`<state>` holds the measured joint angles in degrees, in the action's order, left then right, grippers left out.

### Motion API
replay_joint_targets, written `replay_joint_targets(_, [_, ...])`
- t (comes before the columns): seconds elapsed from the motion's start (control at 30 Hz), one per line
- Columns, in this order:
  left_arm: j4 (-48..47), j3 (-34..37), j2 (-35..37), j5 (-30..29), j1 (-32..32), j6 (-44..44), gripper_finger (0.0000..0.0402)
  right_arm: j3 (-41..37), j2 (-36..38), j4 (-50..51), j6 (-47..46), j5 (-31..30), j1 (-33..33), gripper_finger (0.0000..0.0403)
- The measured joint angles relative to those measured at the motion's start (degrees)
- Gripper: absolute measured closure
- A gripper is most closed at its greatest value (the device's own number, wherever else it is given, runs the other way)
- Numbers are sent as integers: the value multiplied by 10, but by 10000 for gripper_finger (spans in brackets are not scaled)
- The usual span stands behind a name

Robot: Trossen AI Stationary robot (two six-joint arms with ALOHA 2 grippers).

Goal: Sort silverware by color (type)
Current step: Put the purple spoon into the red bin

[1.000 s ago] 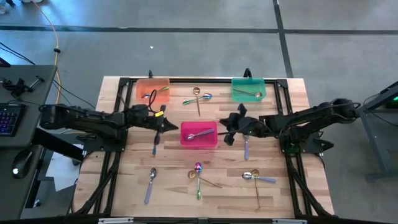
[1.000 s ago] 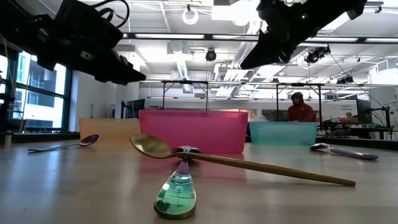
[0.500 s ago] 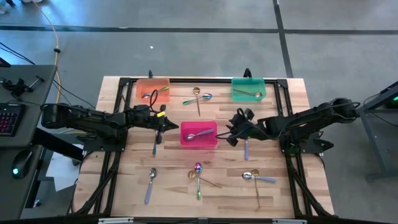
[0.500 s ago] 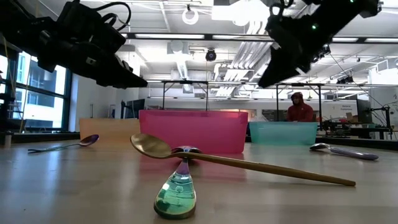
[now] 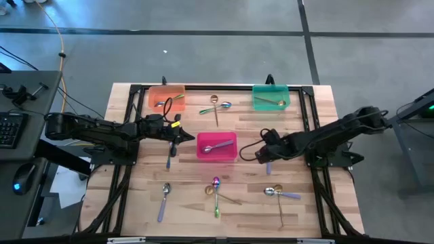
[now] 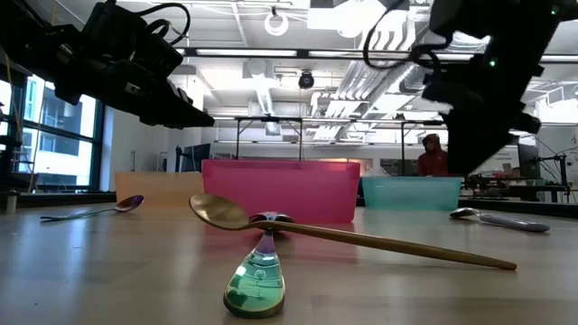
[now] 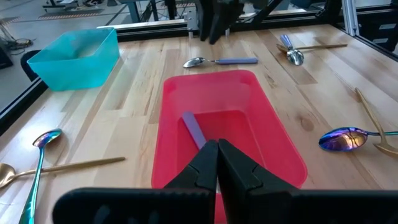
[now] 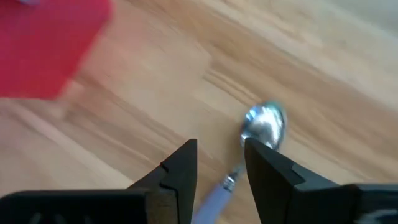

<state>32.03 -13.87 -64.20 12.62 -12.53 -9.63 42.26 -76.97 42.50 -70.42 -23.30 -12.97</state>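
Straddling the lilac-handled spoon (image 8: 264,127), your right gripper (image 8: 221,163) has jaws narrowly parted, so centre them over its handle before closing.

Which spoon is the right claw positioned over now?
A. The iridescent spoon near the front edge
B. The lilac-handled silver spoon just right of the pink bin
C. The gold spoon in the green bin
B: the right wrist view shows the right claw open, fingers either side of the lilac-handled spoon beside the pink bin.

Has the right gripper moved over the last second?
Yes. The right gripper has swung away from the pink bin and down over a lilac-handled spoon, fingers open.
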Motion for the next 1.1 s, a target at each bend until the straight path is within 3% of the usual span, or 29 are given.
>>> replay_joint_targets(0.57, [0, 0, 0, 0, 0, 10, 401, 1, -144, -17, -118, 25, 2, 285])
replay_joint_targets(0.73, [0, 0, 0, 0, 0, 26, 401, 2, -166, -46, -82, 8, 2, 307])
replay_joint_targets(0.93, [15, -1, 0, 0, 0, 30, 401, 1, -160, -59, -26, 5, 3, 364])
replay_joint_targets(1.1, [27, -1, 0, -11, -2, 30, 401, 0, -143, -68, 58, 26, 27, 398])
